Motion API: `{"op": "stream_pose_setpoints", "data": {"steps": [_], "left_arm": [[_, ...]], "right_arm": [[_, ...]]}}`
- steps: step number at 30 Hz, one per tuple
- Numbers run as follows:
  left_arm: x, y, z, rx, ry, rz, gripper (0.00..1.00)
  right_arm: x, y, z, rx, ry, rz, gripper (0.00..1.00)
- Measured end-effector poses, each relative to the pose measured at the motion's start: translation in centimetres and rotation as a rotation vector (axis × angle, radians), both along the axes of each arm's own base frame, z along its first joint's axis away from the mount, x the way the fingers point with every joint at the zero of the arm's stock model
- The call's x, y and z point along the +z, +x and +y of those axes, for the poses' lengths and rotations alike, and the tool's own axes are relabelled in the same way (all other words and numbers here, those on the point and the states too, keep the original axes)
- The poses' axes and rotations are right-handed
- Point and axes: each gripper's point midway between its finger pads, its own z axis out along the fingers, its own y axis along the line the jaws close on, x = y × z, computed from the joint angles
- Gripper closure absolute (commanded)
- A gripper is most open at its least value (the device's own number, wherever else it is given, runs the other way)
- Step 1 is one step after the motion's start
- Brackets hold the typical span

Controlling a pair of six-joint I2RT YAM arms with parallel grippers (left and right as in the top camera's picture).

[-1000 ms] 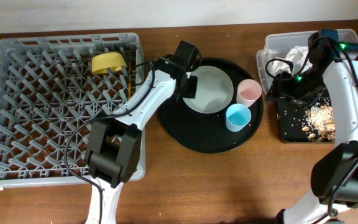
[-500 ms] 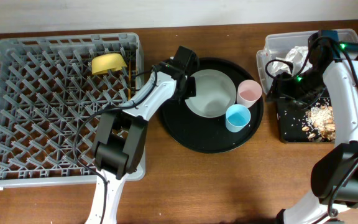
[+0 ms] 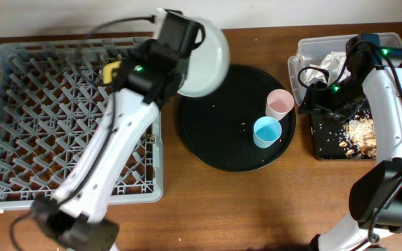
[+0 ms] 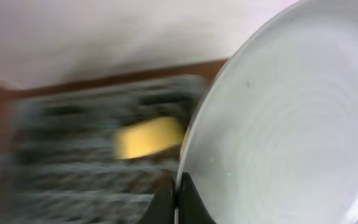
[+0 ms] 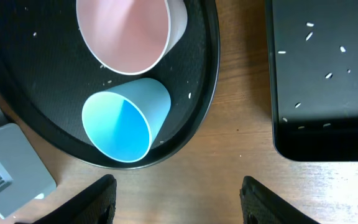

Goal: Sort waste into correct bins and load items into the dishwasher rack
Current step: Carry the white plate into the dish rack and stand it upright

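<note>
My left gripper [image 3: 185, 59] is shut on the rim of the pale grey plate [image 3: 206, 59], which hangs tilted in the air to the right of the rack's back right corner. The left wrist view shows both fingertips [image 4: 178, 199] pinching the plate [image 4: 291, 124] edge, with the yellow bowl [image 4: 148, 138] blurred behind. That bowl [image 3: 110, 70] sits in the grey dishwasher rack [image 3: 19, 139]. A pink cup [image 3: 280, 103] and a light blue cup [image 3: 267, 131] stand on the round black tray [image 3: 215, 139]. My right gripper [image 5: 179, 199] is open over bare table, holding nothing, near the blue cup [image 5: 120, 124] and pink cup [image 5: 126, 31].
A clear tub [image 3: 311, 47] at the back right holds crumpled white tissue [image 3: 333, 63]. In front of it a shallow black rectangular tray [image 3: 324, 146] holds beige food scraps [image 3: 363, 132]; its corner [image 5: 328, 81] shows in the right wrist view.
The left gripper closed on the plate's rim and lifted it off the round black tray, up and back towards the rack. The right arm has not moved.
</note>
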Motion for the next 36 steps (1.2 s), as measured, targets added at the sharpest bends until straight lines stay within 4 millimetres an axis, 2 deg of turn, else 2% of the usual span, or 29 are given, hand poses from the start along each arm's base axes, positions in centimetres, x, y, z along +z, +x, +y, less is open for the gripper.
{"op": "stream_pose_setpoints", "data": {"steps": [2, 5, 6, 7, 9, 11, 14, 17, 22, 24, 26, 28, 34, 35, 36], "left_arm": [[2.7, -2.1, 4.8, 0.142, 0.224, -0.032, 0.99], [4.0, -4.0, 9.4, 0.281, 0.464, 0.003, 1.0], [4.4, -4.5, 11.2, 0.326, 0.525, 0.024, 0.99], [4.5, -5.0, 13.8, 0.382, 0.592, 0.068, 1.0], [4.3, -5.4, 16.9, 0.45, 0.631, 0.111, 1.0], [3.8, -6.0, 20.7, 0.543, 0.659, 0.161, 1.0], [3.6, -6.2, 23.5, 0.623, 0.649, 0.165, 0.99], [2.7, -5.5, 23.9, 0.62, 0.672, 0.198, 1.0], [-1.5, -1.7, 23.5, 0.611, 0.722, 0.243, 1.0], [-4.0, -0.2, 23.6, 0.595, 0.754, 0.29, 1.0], [-5.5, 0.3, 23.9, 0.58, 0.756, 0.325, 1.0], [-6.0, 0.7, 23.9, 0.572, 0.746, 0.328, 1.0], [-10.2, 2.1, 22.2, 0.421, 0.575, 0.402, 0.98], [-10.7, 2.2, 22.2, 0.416, 0.571, 0.413, 0.75], [-11.2, 2.3, 22.1, 0.407, 0.566, 0.425, 0.6]], "right_arm": [[0.0, 0.0, 0.0, 0.0, 0.0, -0.001, 0.35], [0.0, 0.0, 0.0, 0.0, 0.0, 0.0, 0.35], [0.0, 0.0, 0.0, 0.0, 0.0, 0.0, 0.35], [0.0, 0.0, 0.0, 0.0, 0.0, -0.001, 0.35], [0.0, 0.0, 0.0, 0.0, 0.0, -0.001, 0.35], [0.0, 0.2, 0.0, 0.0, -0.002, -0.009, 0.35], [0.0, 0.4, -0.1, 0.0, -0.003, -0.015, 0.35], [0.0, 0.4, -0.1, -0.001, -0.003, -0.015, 0.35], [0.0, 0.4, -0.1, 0.0, -0.003, -0.016, 0.35], [0.0, 0.4, -0.1, 0.0, -0.003, -0.015, 0.35], [0.0, 0.4, -0.1, 0.0, -0.003, -0.016, 0.35], [0.0, 0.4, -0.1, 0.0, -0.003, -0.016, 0.35], [0.0, 0.4, -0.1, 0.016, -0.004, -0.02, 0.35], [0.0, 0.4, -0.1, 0.019, -0.004, -0.021, 0.35], [0.0, 0.4, -0.1, 0.021, -0.005, -0.022, 0.35]]}}
